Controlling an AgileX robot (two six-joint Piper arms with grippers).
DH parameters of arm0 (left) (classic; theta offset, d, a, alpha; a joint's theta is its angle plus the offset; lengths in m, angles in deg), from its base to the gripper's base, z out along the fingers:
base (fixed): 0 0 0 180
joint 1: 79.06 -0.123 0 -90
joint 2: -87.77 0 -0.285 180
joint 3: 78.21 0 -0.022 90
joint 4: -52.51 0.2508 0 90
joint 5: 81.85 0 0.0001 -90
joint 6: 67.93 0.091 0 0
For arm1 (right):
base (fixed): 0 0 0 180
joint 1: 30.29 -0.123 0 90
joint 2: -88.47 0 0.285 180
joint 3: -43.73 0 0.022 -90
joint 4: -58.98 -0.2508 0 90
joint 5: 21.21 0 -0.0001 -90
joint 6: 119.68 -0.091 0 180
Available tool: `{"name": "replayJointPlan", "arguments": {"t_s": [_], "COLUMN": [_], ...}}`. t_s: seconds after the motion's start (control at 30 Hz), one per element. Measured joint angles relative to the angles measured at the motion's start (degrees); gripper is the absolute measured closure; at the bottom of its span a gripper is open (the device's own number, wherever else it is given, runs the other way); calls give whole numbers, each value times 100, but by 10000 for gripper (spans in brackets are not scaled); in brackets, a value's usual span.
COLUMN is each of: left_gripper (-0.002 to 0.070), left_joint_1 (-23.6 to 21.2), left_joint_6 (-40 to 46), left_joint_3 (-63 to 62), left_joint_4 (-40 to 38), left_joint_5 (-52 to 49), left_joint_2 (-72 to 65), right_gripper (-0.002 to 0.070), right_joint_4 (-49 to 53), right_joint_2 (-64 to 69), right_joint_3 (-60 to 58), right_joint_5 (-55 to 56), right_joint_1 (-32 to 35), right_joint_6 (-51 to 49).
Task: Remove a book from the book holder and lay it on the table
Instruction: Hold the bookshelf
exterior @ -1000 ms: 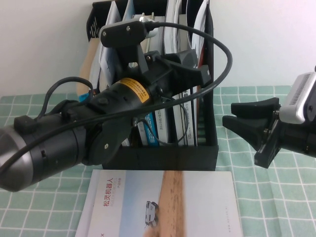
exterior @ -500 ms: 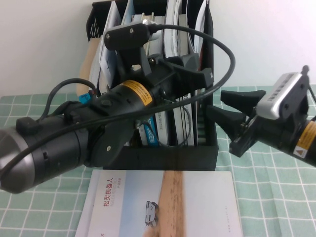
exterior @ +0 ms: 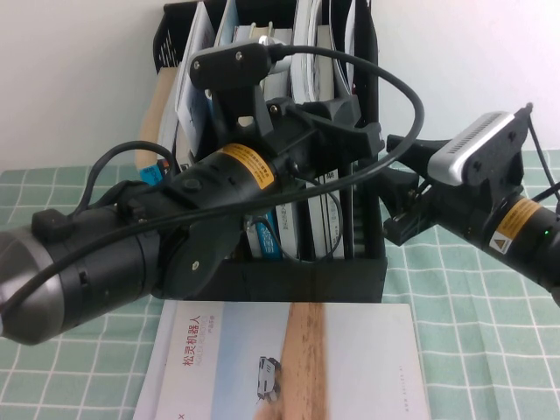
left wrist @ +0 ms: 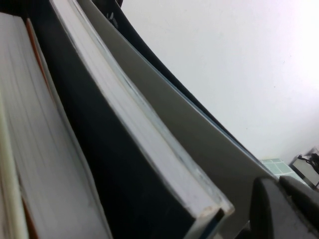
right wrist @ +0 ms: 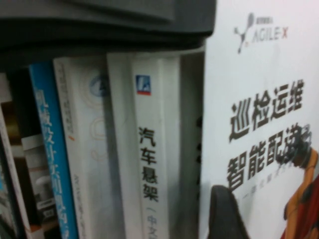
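The black book holder [exterior: 297,276] stands at the table's [exterior: 490,350] back, packed with upright books. The book, white-covered with black characters and an orange robot arm [right wrist: 259,114], leans at the holder's right end [exterior: 356,39]. My right gripper [exterior: 394,185] is open at the holder's right side. One of its fingers [right wrist: 224,214] lies in front of the book's cover; the other is hidden. My left gripper [exterior: 359,122] is shut and pushed in among the book tops, with its fingers [left wrist: 279,209] beside a thin leaning cover [left wrist: 189,139].
A pale book with a tan stripe and a small car [exterior: 289,367] lies flat on the checked cloth in front of the holder. Blue and white spines [right wrist: 50,149] fill the holder's middle. A white wall rises behind. The left arm's cable [exterior: 402,96] loops over the holder.
My right gripper has swung left and back from the open table to the holder's right side, with its jaws wider. The left gripper has shifted slightly right among the books.
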State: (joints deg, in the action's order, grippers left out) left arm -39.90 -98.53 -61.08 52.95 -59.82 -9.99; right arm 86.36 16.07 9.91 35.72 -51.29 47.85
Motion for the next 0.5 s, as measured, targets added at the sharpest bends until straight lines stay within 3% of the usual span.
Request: {"name": "replayJointPlan", "arguments": {"t_s": [0.3, 0.5], "left_gripper": [678, 678], "left_joint_1": [0, 0], "left_joint_6": [0, 0], "left_joint_3": [0, 0], "left_joint_4": [0, 10], "left_joint_5": [109, 120], "left_joint_2": [0, 0], "right_gripper": [301, 301], "right_joint_4": [606, 260], "right_joint_2": [12, 121], "right_joint_3": [3, 157], "right_joint_5": [-13, -91], "right_joint_1": [-12, -113], "right_joint_6": [-443, 107]}}
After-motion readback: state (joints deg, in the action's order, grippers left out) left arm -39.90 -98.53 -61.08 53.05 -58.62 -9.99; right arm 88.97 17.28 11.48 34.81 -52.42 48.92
